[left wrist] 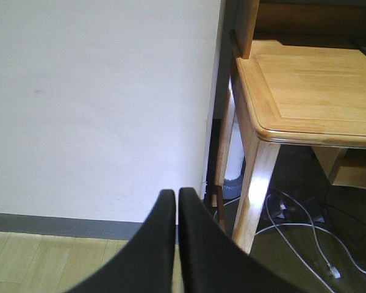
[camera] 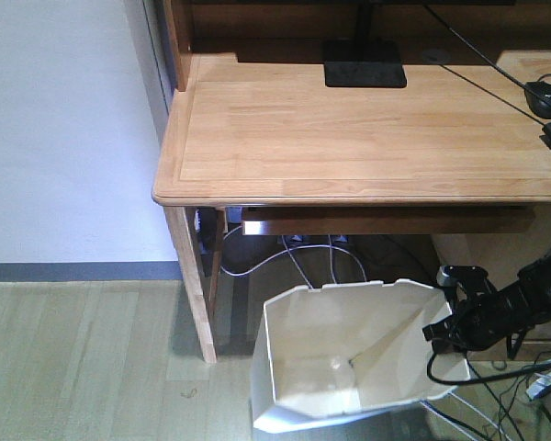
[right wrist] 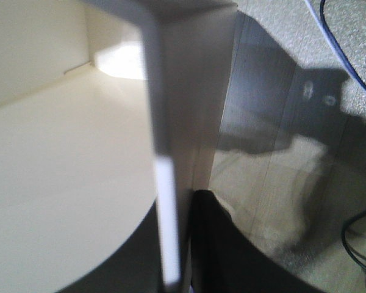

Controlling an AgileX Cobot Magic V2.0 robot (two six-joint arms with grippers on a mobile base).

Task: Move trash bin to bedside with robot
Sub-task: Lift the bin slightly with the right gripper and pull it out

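The right tool [right wrist: 174, 232] is clamped on the bin [right wrist: 49, 152]. In the right wrist view one dark finger [right wrist: 216, 244] lies outside the white side and the other inside, with the thin rim pinched between them. That grip makes sense for a hollow thing with no handle, since the rim is the one part slim enough to take. The front view shows the same tool [camera: 441, 331] biting the right side of the rim, with its arm [camera: 523, 299] coming in from the right and a black cable [camera: 450, 372] looping below.

The left tool [left wrist: 175, 198] holds nothing, its fingers pressed together. It points at the room wall [left wrist: 97, 104] and a counter leg [left wrist: 256, 183] — kept clear, I judge, because one arm is enough here.

The bin [camera: 312, 340] is on the floor [camera: 73, 358] just in front of the counter [camera: 349, 129], to the right of its front leg, mouth open. It seems to lean toward the camera — I cannot tell whether its base is off the floor. White cables [camera: 303, 262] hang behind it under the counter.

No bed shows in any view, so I judge the carry barely begun. The next move would call for backing off from the counter without snagging those cables.
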